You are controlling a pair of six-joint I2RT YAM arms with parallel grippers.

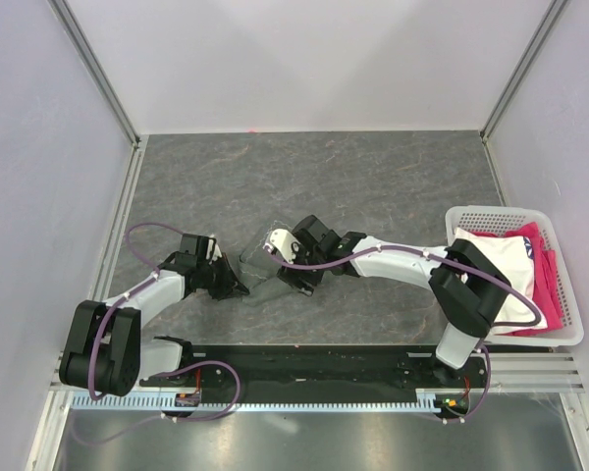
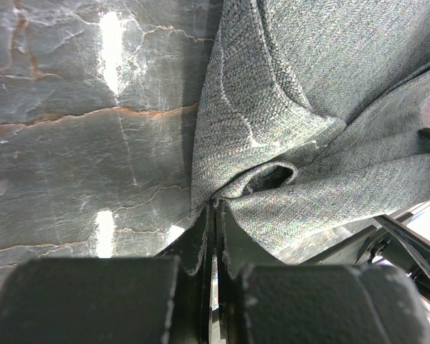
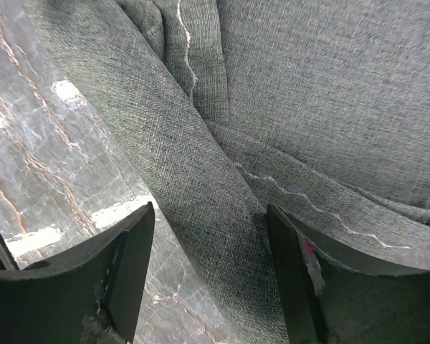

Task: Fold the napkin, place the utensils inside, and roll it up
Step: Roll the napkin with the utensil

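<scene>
1. The grey, stone-patterned counter (image 1: 373,177) carries everything.
2. A white basket (image 1: 501,210) sits at its 3 o'clock edge, holding a white fabric (image 1: 501,250) and a pink fabric (image 1: 548,285).
3. The napkin (image 2: 322,93) lies bunched near the counter's middle, slightly toward 7 o'clock, between both arms. Its outline is hard to make out from above.
4. The right pincer (image 3: 211,247) stands apart, straddling a ridge of the napkin.
5. The left pincer (image 2: 215,215) is together, clamped on a fold at the napkin's 8 o'clock side.

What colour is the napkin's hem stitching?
Pale whitish stitching on the dark grey napkin; clearest in the right wrist view.
</scene>
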